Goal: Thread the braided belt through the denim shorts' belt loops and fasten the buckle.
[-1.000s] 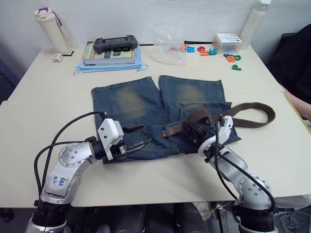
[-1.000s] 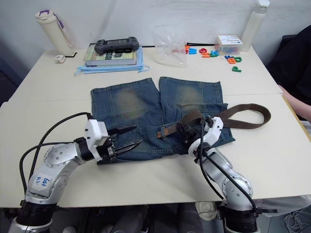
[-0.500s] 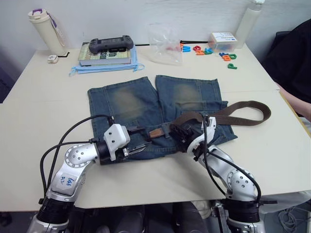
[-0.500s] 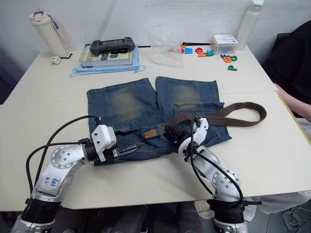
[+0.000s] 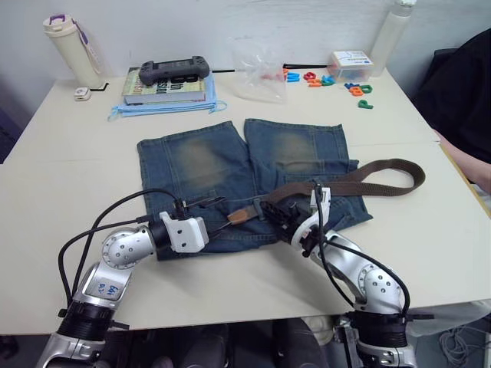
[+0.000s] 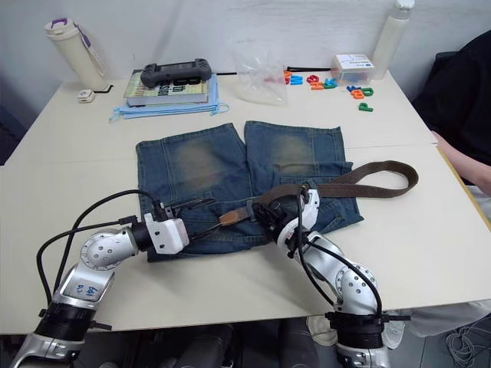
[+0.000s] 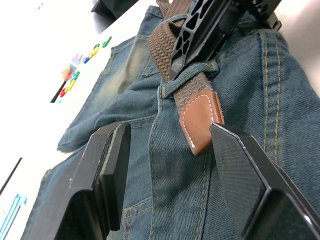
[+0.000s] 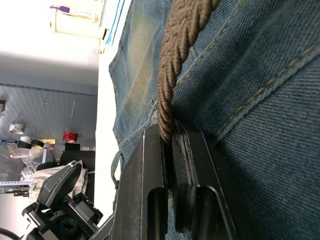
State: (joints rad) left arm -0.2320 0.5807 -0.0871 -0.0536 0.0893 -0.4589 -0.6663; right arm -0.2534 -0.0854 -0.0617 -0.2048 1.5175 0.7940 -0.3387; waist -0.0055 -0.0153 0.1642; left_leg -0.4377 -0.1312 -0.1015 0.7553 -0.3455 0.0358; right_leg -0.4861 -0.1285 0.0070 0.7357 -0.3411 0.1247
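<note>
The denim shorts (image 5: 215,165) lie flat on the table, waistband nearest me. The braided belt (image 5: 383,170) curves in from the right across the waistband and ends in a tan tip (image 5: 244,215). My right gripper (image 5: 282,217) is shut on the belt (image 8: 172,75) just behind that tip. One of the belt loops (image 7: 187,82) crosses over the strap there. My left gripper (image 7: 167,127) is open, with the tan tip (image 7: 200,120) lying between its fingers (image 7: 107,170) and untouched. The buckle is hidden.
At the table's far side stand a tumbler (image 5: 67,50), a book stack with a game controller (image 5: 169,70), a plastic bag (image 5: 261,69), coloured letters (image 5: 337,80), a small box (image 5: 351,65) and a white bottle (image 5: 387,38). A person's dark sleeve (image 5: 468,92) is at the right edge.
My right gripper has pushed the belt leftward, so the tan tip sits further left. My left gripper has advanced until its open fingers straddle that tip. The camera has shifted slightly.
</note>
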